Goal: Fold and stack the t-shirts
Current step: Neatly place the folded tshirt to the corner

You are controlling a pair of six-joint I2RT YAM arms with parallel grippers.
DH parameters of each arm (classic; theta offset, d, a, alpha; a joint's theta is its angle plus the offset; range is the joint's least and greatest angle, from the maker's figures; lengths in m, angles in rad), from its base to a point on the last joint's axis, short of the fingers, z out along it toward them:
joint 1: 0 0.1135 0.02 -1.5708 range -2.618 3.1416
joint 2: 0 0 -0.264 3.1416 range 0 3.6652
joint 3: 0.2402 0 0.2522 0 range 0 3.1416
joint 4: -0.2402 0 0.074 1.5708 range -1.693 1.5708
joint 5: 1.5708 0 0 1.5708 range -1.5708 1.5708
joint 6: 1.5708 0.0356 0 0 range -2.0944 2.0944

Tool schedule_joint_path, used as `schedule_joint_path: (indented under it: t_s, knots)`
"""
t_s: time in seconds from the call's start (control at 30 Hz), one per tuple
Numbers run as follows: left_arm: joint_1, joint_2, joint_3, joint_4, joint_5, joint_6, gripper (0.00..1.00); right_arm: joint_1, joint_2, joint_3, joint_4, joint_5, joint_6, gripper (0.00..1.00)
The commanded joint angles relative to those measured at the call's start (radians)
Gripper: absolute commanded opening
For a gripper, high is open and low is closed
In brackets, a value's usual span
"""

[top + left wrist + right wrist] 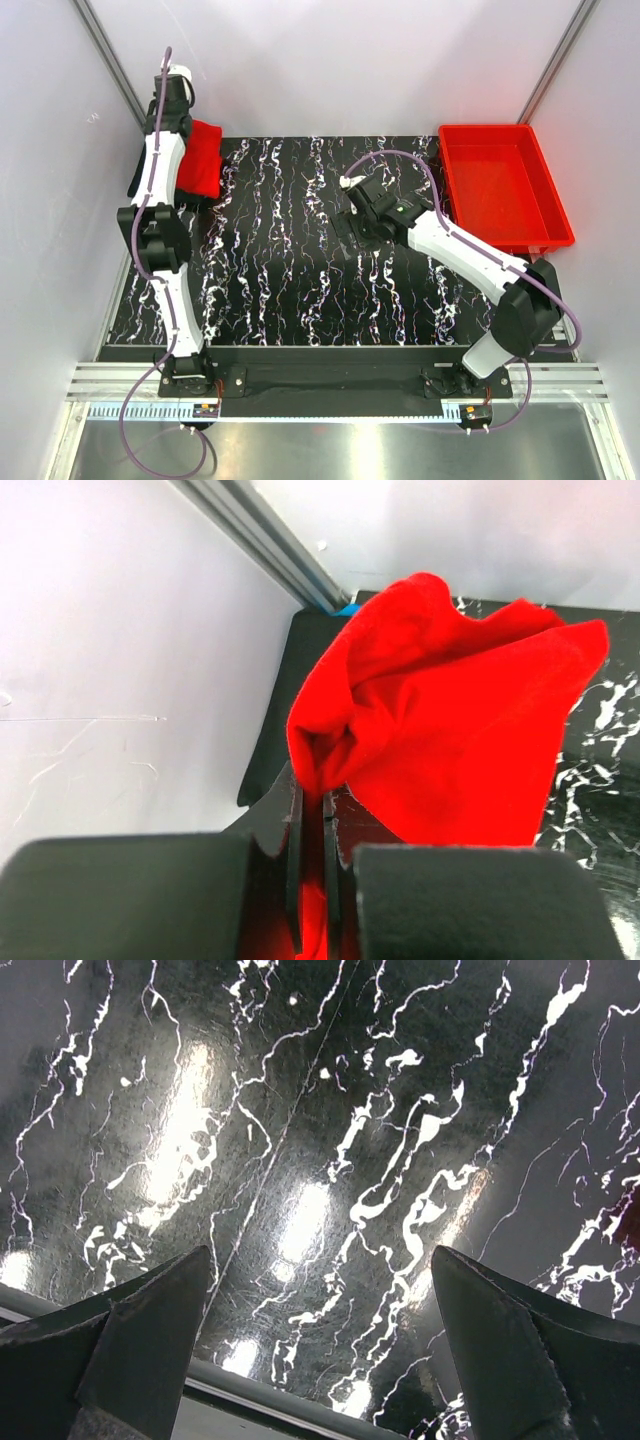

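Note:
The bright red t-shirt (201,158) hangs bunched at the far left corner of the black marbled table (300,270). My left gripper (186,128) is shut on a fold of it and holds it up off the table. In the left wrist view the red cloth (450,720) is pinched between the nearly closed fingers (312,810) and drapes forward. My right gripper (350,228) is open and empty over the table's middle; its fingers (150,1340) stand wide apart above bare table. The folded black shirt lies at the far left corner, beneath the red one.
A rigid red plastic bin (503,186) stands at the back right, partly off the table. White walls close in the left, back and right. The arm bases sit at the table's near edge.

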Motion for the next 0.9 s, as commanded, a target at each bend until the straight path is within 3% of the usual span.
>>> schedule_joint_path:
  t_s: [0.0, 0.53, 0.87]
  knots:
    - [0.025, -0.036, 0.007, 0.062, 0.053, 0.008, 0.0, -0.006, 0.012, 0.056, 0.006, -0.008, -0.001, 1.0]
    - [0.097, 0.133, 0.106, 0.107, 0.114, 0.011, 0.0, -0.006, 0.114, 0.142, -0.05, -0.004, 0.026, 1.0]
    - [0.129, 0.056, 0.055, 0.136, 0.038, 0.023, 0.0, -0.016, 0.199, 0.243, -0.057, -0.027, -0.009, 1.0]
